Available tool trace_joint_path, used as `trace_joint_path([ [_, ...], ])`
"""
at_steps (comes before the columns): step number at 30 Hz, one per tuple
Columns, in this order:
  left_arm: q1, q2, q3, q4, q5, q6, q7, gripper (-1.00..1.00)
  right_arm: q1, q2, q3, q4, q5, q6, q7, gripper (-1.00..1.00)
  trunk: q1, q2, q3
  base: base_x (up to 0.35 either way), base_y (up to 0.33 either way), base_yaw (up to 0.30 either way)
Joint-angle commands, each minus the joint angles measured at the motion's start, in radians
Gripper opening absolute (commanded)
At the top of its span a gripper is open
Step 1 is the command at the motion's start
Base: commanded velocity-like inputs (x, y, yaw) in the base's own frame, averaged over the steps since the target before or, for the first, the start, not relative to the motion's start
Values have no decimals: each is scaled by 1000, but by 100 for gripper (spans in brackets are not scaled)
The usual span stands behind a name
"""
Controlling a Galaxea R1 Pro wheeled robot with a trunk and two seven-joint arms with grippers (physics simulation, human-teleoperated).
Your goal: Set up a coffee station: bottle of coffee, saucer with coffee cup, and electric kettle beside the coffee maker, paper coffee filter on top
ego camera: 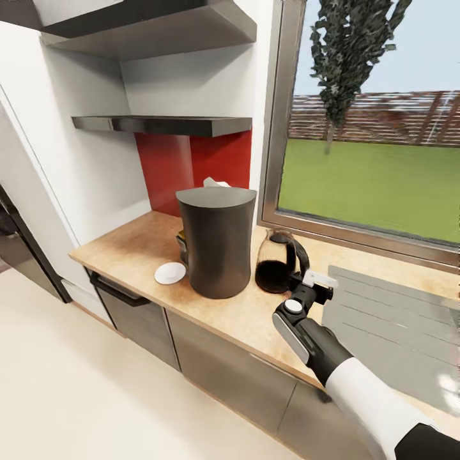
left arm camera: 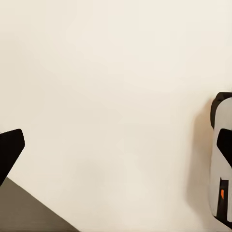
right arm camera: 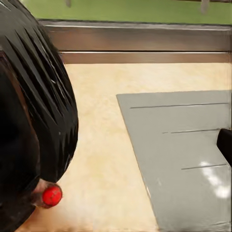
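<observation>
The tall dark grey coffee maker stands on the tan countertop. Right of it, almost touching, is the dark rounded electric kettle. My right gripper is at the kettle's black handle, open; one fingertip stands well clear of the kettle. The white saucer lies left of the coffee maker. An amber-topped bit of the bottle of coffee peeks from behind it. A white paper edge pokes up behind the flat top. The coffee cup is out of view. My left gripper is open over pale floor.
The thin dark kitchen shelf hangs above the counter, with a thicker board higher up. A grey sink drainboard lies right of the kettle, under a window. A dark appliance is at far left.
</observation>
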Motion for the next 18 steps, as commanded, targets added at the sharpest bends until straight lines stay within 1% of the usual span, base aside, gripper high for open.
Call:
trace_joint_path([
  [1,0,1,-7,-1,10,-1,-3,100,-1,-1,5,-1,-7,2,-6,100,0,-2,-2,-161,0,0],
  [6,0,1,-7,-1,10,-1,-3,100,-1,-1,5,-1,-7,2,-6,100,0,-2,-2,-57,0,0],
  [18,0,1,-7,-1,10,-1,-3,100,-1,-1,5,-1,-7,2,-6,100,0,-2,-2,-5,0,0],
])
